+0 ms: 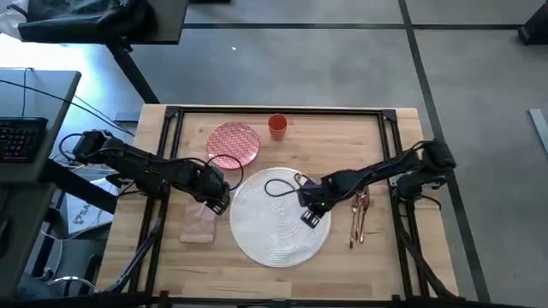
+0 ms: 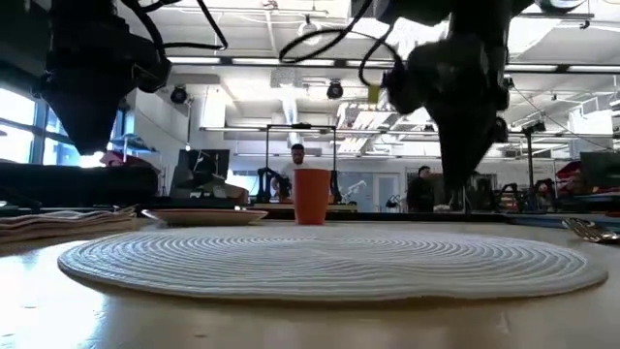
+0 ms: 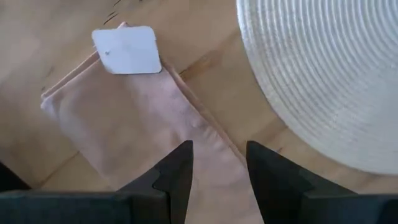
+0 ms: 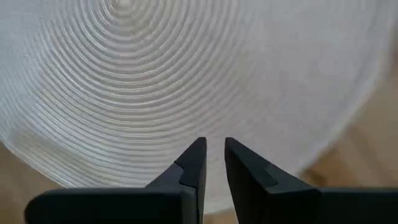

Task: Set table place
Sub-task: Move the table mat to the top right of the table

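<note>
The table [image 1: 171, 257] is showing a pale butcher-block top of glued wood strips, framed in black metal. The round white placemat [image 1: 278, 218] is lying flat near the middle of the table, closer to the near edge, its surface woven in tight concentric ridges. Toward the far edge, the red-patterned plate [image 1: 234, 144] is sitting flat, a smooth shallow disc, with the small orange cup [image 1: 277, 127] standing upright just beside it, a plain cylinder. The beige napkin [image 1: 198, 224] is lying folded into a soft cloth rectangle beside the placemat, toward the left edge, with a white tag [image 3: 127, 50] at one end; its long axis is running roughly from the far edge to the near edge. The copper-coloured cutlery [image 1: 360, 218] is lying between the placemat and the right edge, slender and shiny, long axes also running far to near.

The left gripper [image 3: 216, 177] is hanging over the napkin with its fingers parted and nothing between them. The right gripper [image 4: 213, 165] is hanging over the placemat, fingers drawn close with a narrow gap, gripping nothing.
</note>
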